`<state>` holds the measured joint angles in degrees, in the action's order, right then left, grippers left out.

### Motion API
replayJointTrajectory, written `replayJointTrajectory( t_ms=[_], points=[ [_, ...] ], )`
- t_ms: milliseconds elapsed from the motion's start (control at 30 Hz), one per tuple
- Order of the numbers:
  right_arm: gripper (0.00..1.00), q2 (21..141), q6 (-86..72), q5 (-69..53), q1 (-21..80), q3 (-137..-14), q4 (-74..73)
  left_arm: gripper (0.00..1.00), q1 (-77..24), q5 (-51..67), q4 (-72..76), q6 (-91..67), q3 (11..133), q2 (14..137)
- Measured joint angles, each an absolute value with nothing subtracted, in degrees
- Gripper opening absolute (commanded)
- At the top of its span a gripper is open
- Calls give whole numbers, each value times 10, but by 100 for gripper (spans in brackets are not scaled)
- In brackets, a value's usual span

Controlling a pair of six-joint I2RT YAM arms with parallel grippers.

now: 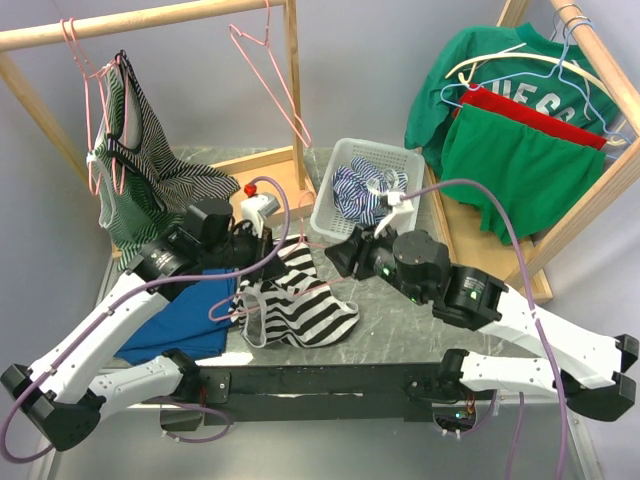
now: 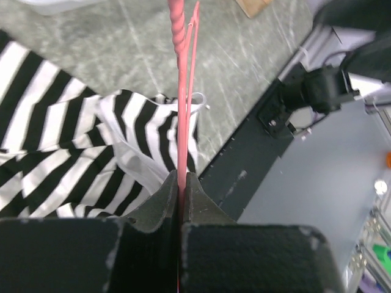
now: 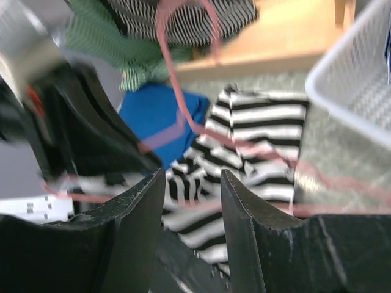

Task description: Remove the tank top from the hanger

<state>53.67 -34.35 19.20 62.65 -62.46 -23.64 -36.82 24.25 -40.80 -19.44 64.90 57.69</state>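
The black-and-white striped tank top [image 1: 310,305] lies crumpled on the table between the two arms. My left gripper [image 1: 262,243] is at its left edge. In the left wrist view the left gripper [image 2: 181,177] is shut on the thin pink hanger [image 2: 182,91], whose wire runs away over the tank top [image 2: 55,140]. My right gripper [image 1: 335,258] hovers at the top's far right edge. The right wrist view is blurred: the right gripper [image 3: 192,174] stands open with nothing between its fingers. Beyond them are the tank top [image 3: 263,119] and the hanger wire [image 3: 244,145].
A blue cloth [image 1: 185,320] lies left of the tank top. A white basket [image 1: 345,165] of striped clothes stands behind. A wooden rack carries a green striped garment [image 1: 140,170] and a bare pink hanger [image 1: 270,70]. Green and red clothes [image 1: 520,150] hang at the right.
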Motion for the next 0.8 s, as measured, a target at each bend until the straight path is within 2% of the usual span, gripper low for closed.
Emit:
replayJointTrajectory(
  t_ms=[300,667,767,800],
  points=[
    [46,630,-300,201,627,-684,-199,1,-411,256,-399,-198,649,596],
    [38,652,-299,201,626,-684,-198,1,-428,261,-387,-208,649,598],
    [22,653,-297,202,623,-684,-197,1,-430,263,-387,-208,649,597],
    [8,653,-296,204,622,-684,-197,1,-430,263,-387,-208,649,597]
  ],
)
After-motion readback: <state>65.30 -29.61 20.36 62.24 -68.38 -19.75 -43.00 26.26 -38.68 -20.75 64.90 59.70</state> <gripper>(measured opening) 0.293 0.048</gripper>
